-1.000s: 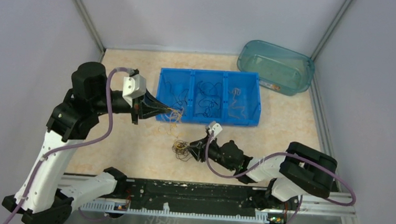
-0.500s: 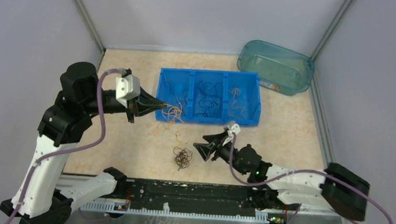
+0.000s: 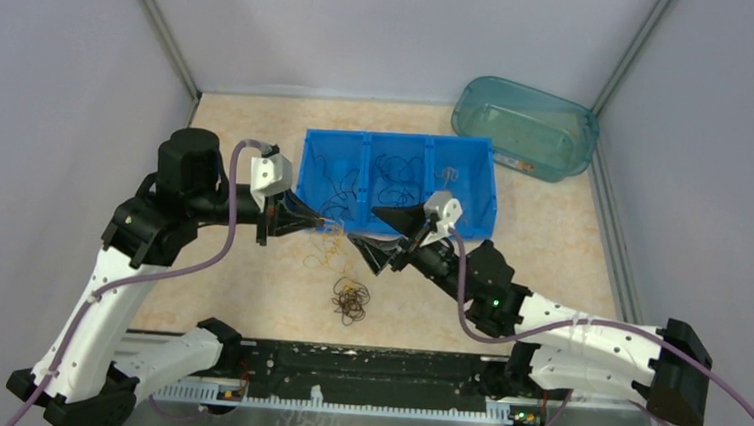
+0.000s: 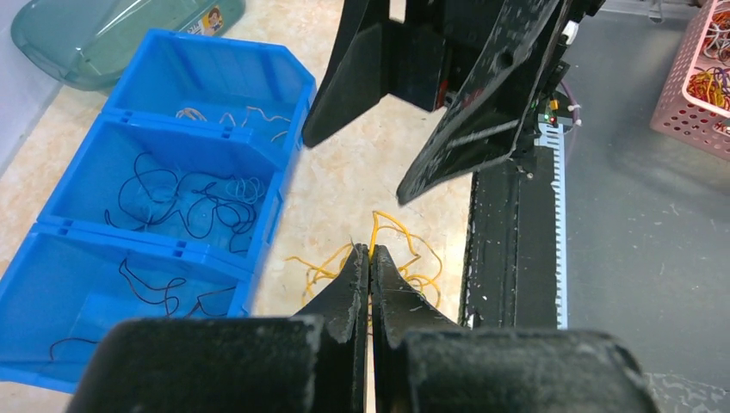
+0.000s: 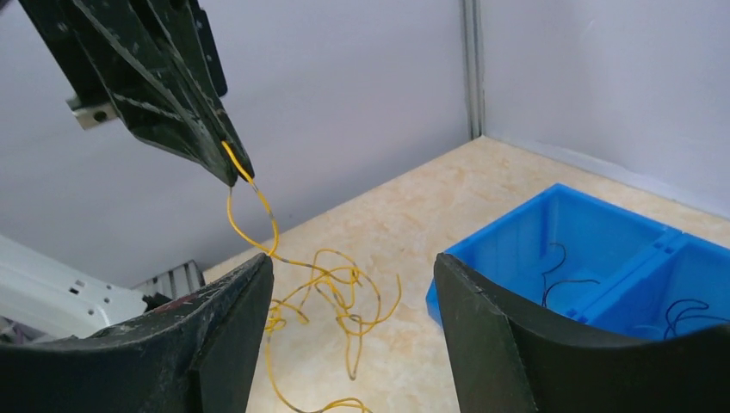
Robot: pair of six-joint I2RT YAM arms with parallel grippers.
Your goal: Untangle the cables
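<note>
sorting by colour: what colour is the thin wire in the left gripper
Yellow-orange; the thin wire shows best in the right wrist view.

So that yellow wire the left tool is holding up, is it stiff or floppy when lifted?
Probably floppy: the yellow wire dangles in loose loops from the shut left tool. It is likely very light, since a pinch at one spot carries it. It may snag, as its curls overlap.

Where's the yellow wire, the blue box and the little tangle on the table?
yellow wire (image 5: 275,232): right wrist view, on its hanging strand.
blue box (image 3: 472,227): top view, on its front wall.
little tangle (image 3: 350,299): top view, on its middle.
</note>
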